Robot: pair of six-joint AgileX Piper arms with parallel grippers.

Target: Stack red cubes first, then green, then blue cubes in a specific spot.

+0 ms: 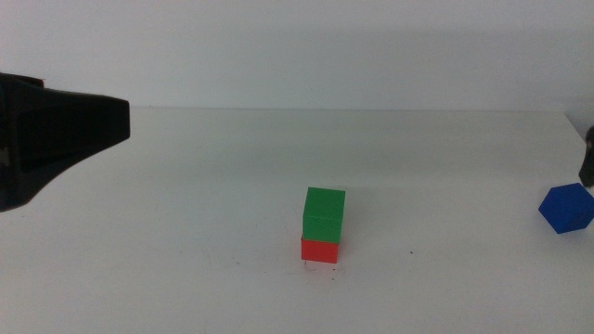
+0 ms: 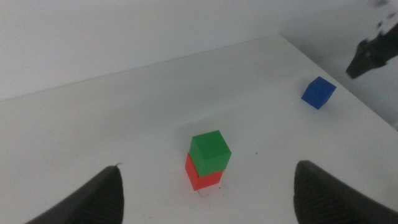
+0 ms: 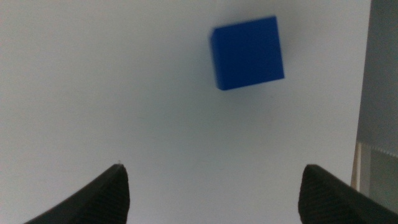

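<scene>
The green cube (image 1: 324, 214) sits on top of the red cube (image 1: 319, 250) near the middle of the white table; the left wrist view shows the same stack, green cube (image 2: 210, 150) on red cube (image 2: 200, 176). The blue cube (image 1: 566, 208) lies alone at the table's far right, also seen in the left wrist view (image 2: 318, 93) and the right wrist view (image 3: 247, 52). My left gripper (image 2: 208, 190) is open and empty, raised at the left, away from the stack. My right gripper (image 3: 214, 190) is open and empty, just short of the blue cube.
The white table (image 1: 213, 213) ends at its right edge (image 3: 364, 93) just beyond the blue cube. The left gripper's dark finger juts in at the picture's left edge. A dark part of the right arm (image 1: 587, 158) shows at the right edge.
</scene>
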